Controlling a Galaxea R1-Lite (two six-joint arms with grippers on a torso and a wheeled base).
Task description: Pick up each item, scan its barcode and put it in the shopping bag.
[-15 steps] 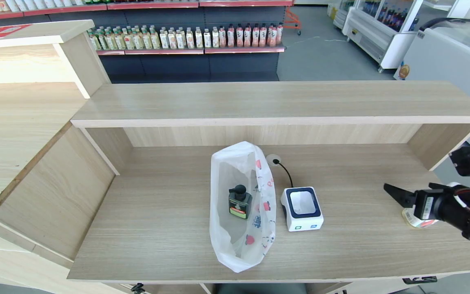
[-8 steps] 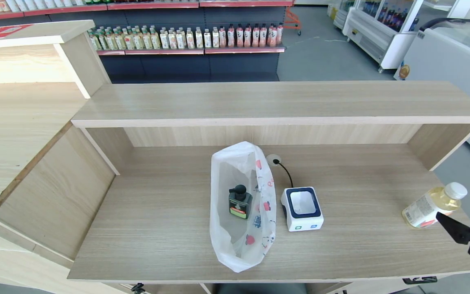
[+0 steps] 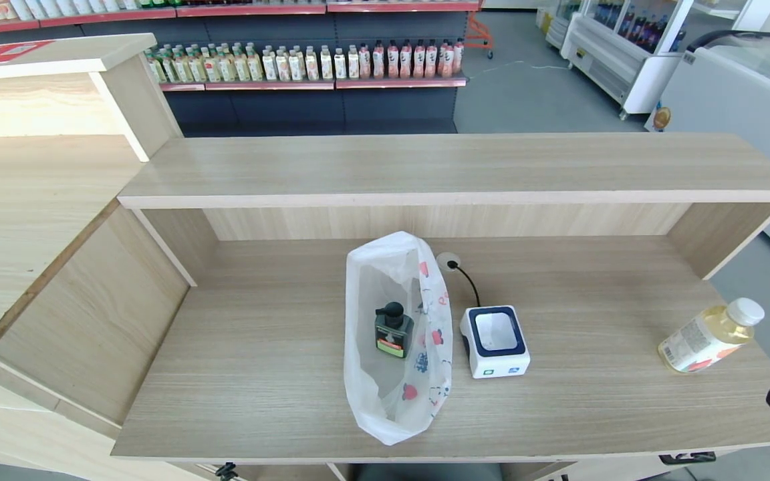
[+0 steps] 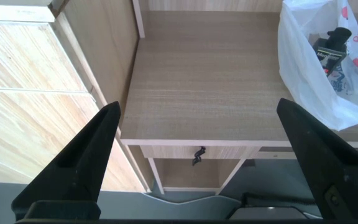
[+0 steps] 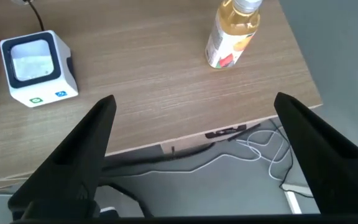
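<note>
The right hand (image 5: 194, 102) is spread wide with nothing between its two dark fingers (image 5: 82, 149). It hangs over the front edge of the worktop (image 3: 592, 401), well to the right of the scanner (image 3: 494, 341) and nearer the robot than it; in the head view only one dark fingertip of it shows at the right border. The left hand (image 4: 199, 107) is likewise wide apart and empty, held off the worktop's front edge far to the left of the scanner, past the shopping bag (image 3: 425, 374). The bottle (image 3: 709, 337), clear with pale yellow liquid, a white cap and a printed label, sits on the worktop well to the right of the scanner, close to the right end, untouched by either hand; whether it stands or lies cannot be told. The scanner is a small white box with a dark blue frame around its window, set near the middle of the worktop, and a black cable (image 3: 468, 284) runs from behind it to a round port (image 3: 447, 259) in the surface. Just beside the scanner on its left is the white shopping bag with small printed figures, its mouth open upward. Inside it is a dark pump bottle (image 3: 393, 331) with a black top. Beyond the scanner rises the raised ledge (image 3: 458, 167), and farther back are store shelves (image 3: 305, 63) lined with drinks.
</note>
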